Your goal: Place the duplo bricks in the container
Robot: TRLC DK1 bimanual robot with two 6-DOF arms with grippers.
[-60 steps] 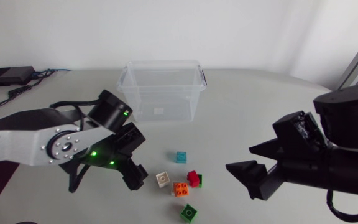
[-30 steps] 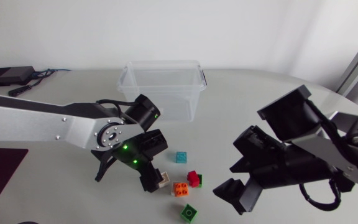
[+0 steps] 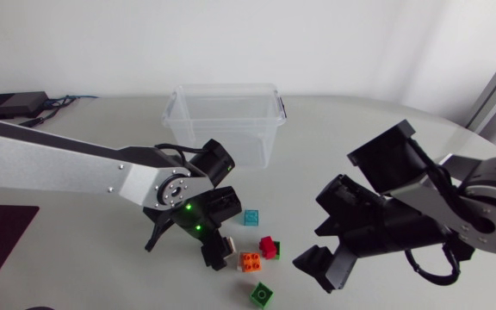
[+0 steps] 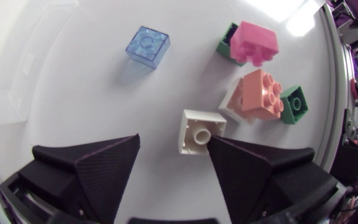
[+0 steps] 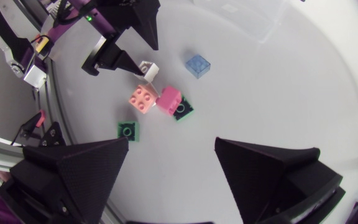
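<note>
Several duplo bricks lie in a cluster on the table. The white brick (image 4: 201,130) sits between the fingers of my left gripper (image 4: 174,140); one finger touches it and a gap remains at the other, so the gripper is open. Just ahead lie an orange brick (image 4: 257,96), a red brick (image 4: 253,42) on a dark green one, a green brick (image 4: 293,104) and a translucent blue brick (image 4: 148,45). My right gripper (image 3: 310,248) hangs open to the right of the cluster and holds nothing. The clear container (image 3: 222,120) stands behind the bricks.
The container (image 5: 247,18) has a black latch at its right end. In the head view the green brick (image 3: 262,294) lies closest to the table's front edge, and the blue brick (image 3: 251,217) sits between the cluster and the container.
My left gripper has moved right, come down around the white brick and narrowed its fingers. My right arm has swung in leftward toward the cluster, still open.
</note>
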